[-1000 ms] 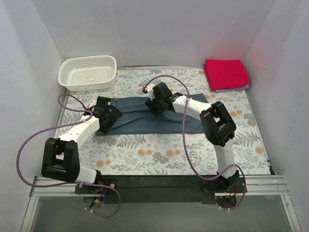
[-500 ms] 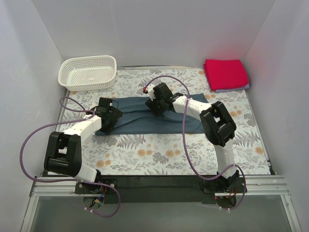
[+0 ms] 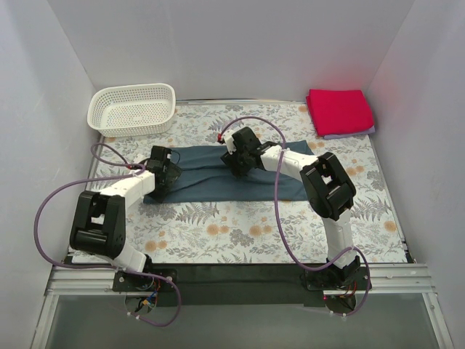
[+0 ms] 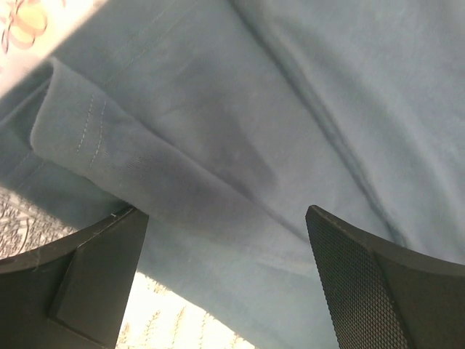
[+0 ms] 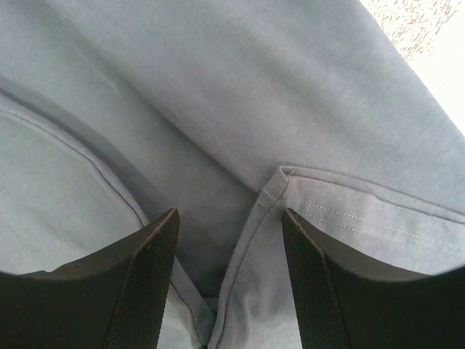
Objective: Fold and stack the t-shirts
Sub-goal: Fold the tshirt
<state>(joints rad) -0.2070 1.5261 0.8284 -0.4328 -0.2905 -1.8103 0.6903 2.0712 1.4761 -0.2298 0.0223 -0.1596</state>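
Note:
A slate blue-grey t-shirt (image 3: 211, 182) lies folded into a long band across the middle of the table. My left gripper (image 3: 163, 171) hangs over its left end, open; in the left wrist view the left gripper (image 4: 225, 218) has its fingers wide apart above the cloth (image 4: 240, 131) and its near edge. My right gripper (image 3: 240, 160) is low over the band's middle, open. The right wrist view shows the right gripper (image 5: 229, 218) astride a stitched hem corner (image 5: 280, 182). A folded red t-shirt (image 3: 338, 110) rests on a pale lavender one (image 3: 350, 134) at the back right.
A white lattice basket (image 3: 132, 109) stands at the back left corner. White walls close in the floral table cover (image 3: 240, 229) on three sides. Purple cables loop from both arms.
The left arm's elbow has swung inward and its gripper has crept slightly farther over the shirt's left end. The right gripper has shifted a touch to the right.

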